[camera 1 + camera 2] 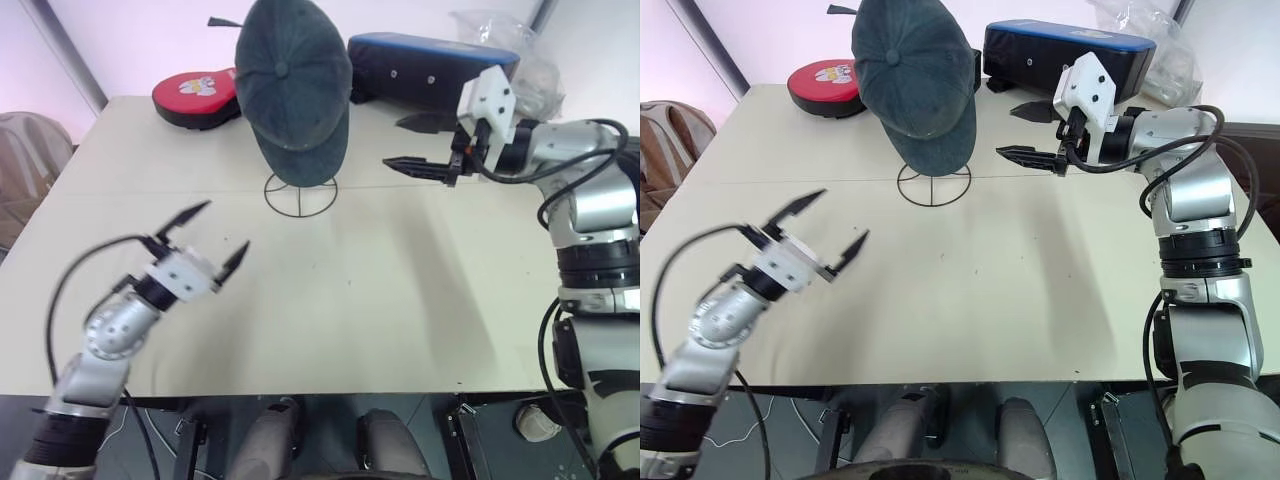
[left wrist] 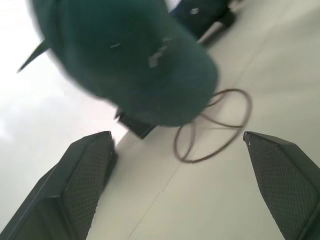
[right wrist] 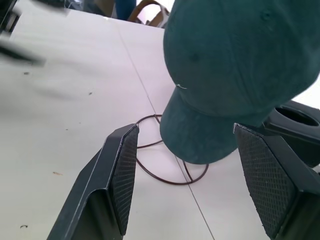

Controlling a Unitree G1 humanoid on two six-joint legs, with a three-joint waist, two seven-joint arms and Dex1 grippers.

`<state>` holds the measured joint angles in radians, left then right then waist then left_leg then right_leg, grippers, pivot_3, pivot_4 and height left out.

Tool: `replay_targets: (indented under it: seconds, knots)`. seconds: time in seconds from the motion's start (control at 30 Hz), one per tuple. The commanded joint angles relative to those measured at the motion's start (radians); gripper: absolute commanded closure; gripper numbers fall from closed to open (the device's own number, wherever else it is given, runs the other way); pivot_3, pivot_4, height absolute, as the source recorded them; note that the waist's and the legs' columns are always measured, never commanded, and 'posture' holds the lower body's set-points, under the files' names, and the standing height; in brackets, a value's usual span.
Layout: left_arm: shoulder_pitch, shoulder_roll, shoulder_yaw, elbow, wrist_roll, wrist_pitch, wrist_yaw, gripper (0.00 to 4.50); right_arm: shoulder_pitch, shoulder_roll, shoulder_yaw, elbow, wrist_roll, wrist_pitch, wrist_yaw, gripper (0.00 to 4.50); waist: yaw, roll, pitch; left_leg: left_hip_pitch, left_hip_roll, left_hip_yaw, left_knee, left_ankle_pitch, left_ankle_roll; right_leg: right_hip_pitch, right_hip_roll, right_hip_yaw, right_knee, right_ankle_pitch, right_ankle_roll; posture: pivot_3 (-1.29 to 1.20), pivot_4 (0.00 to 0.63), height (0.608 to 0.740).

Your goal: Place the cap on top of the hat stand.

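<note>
Gaping left end effector (image 1: 203,238): black fingers spread wide, empty, hovering above the pale desk (image 1: 380,300), well short of the stand.
Red-and-black flat padded case (image 1: 197,97): far left of the desk, behind the stand.
Dark slate-blue fabric cap (image 1: 294,85): draped on the thin dark wire hat stand (image 1: 300,194), brim hanging down over the stem.
Right end effector (image 1: 415,143): fingers parted, empty, near the cap's right side.
Dark blue-topped box (image 1: 432,66): behind the right end effector.

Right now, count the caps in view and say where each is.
1. The cap sits on the hat stand at the far middle of the table, brim hanging down toward the robot. No other cap shows.
</note>
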<state>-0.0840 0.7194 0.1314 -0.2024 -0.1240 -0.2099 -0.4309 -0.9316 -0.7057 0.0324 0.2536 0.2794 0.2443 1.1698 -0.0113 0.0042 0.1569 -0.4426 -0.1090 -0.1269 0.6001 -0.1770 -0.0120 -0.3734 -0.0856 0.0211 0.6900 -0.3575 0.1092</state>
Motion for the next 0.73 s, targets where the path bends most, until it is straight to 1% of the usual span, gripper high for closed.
replay_targets:
  seconds: [0.03, 0.1, 0.2, 0.33, 0.5, 0.73]
  knots:
    - [-0.087, 0.103, 0.114, -0.024, -0.164, 0.162, -0.122, 0.04, -0.054, -0.034, -0.016, 0.026, -0.016, -0.036, 0.024, 1.43, -0.003, 0.0, 0.0, 0.0, 0.0, 0.0, 0.0, 0.0, 0.0, 0.0, 0.0, 0.0, 0.0, 0.0, 0.0, 0.0, 0.15, 0.74]
    - [-0.147, 0.169, 0.155, 0.003, -0.244, 0.282, -0.187, 0.04, -0.066, -0.045, -0.014, 0.039, -0.022, -0.046, 0.04, 1.43, -0.007, 0.0, 0.0, 0.0, 0.0, 0.0, 0.0, 0.0, 0.0, -0.001, 0.0, 0.0, 0.0, 0.0, 0.0, 0.0, 0.15, 0.74]
    - [-0.219, 0.256, 0.184, 0.052, -0.309, 0.381, -0.295, 0.04, -0.079, -0.058, -0.006, 0.063, -0.05, -0.083, 0.052, 1.43, -0.012, 0.0, 0.0, 0.0, 0.001, 0.0, -0.001, 0.0, 0.0, -0.001, 0.001, 0.0, 0.0, 0.0, 0.0, 0.0, 0.15, 0.74]
    - [-0.287, 0.311, 0.197, 0.109, -0.322, 0.413, -0.376, 0.04, -0.086, -0.057, -0.008, 0.066, -0.063, -0.101, 0.052, 1.43, -0.026, 0.0, 0.0, 0.001, 0.001, 0.0, -0.002, 0.0, -0.001, -0.001, 0.002, 0.001, 0.0, 0.0, 0.0, 0.0, 0.15, 0.74]
    - [-0.321, 0.323, 0.189, 0.163, -0.318, 0.444, -0.443, 0.04, -0.071, -0.049, -0.01, 0.04, -0.07, -0.102, 0.037, 1.43, -0.033, 0.0, 0.0, 0.0, 0.001, 0.0, -0.002, 0.001, -0.001, -0.001, 0.002, 0.001, 0.0, 0.0, 0.0, 0.0, 0.15, 0.74]
    - [-0.369, 0.294, 0.175, 0.172, -0.321, 0.472, -0.483, 0.04, -0.062, -0.047, -0.014, 0.017, -0.067, -0.086, 0.032, 1.43, -0.031, 0.0, 0.0, 0.0, 0.001, 0.0, -0.002, 0.001, -0.001, -0.001, 0.002, 0.001, 0.0, 0.0, 0.0, 0.0, 0.15, 0.74]
